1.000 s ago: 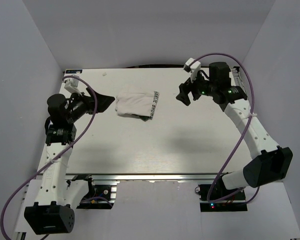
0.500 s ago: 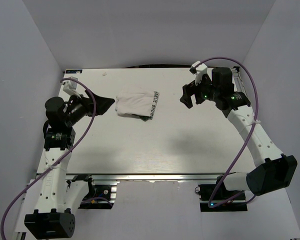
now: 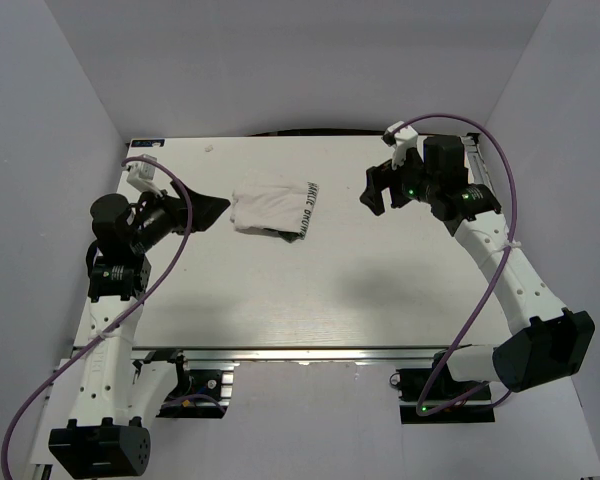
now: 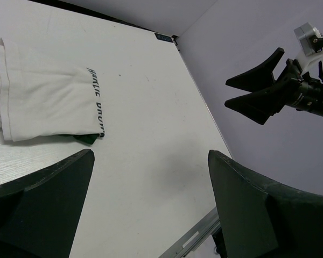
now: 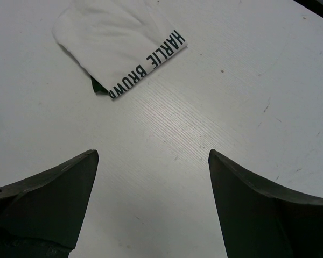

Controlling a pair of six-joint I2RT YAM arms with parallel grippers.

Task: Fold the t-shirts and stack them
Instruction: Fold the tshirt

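A folded white t-shirt [image 3: 273, 208] with dark lettering along one edge and a bit of green showing underneath lies flat on the table, left of centre toward the back. It also shows in the left wrist view [image 4: 48, 99] and the right wrist view [image 5: 118, 48]. My left gripper [image 3: 220, 207] hovers just left of the t-shirt, open and empty [image 4: 151, 156]. The right gripper [image 3: 367, 190] hangs apart from the t-shirt to its right, raised above the table. Its jaws are wide open [image 5: 153, 153] with only bare table between them. The left wrist view shows the right gripper [image 4: 227, 93] too.
The white table [image 3: 310, 290] is closed in by grey walls on three sides. An aluminium rail [image 3: 310, 352] runs along its near edge. A small white scrap [image 3: 210, 148] lies at the back left. Purple cables loop beside both arms.
The right arm has drawn a little to the right and back from the t-shirt. The left arm has barely moved. The t-shirt has not moved.
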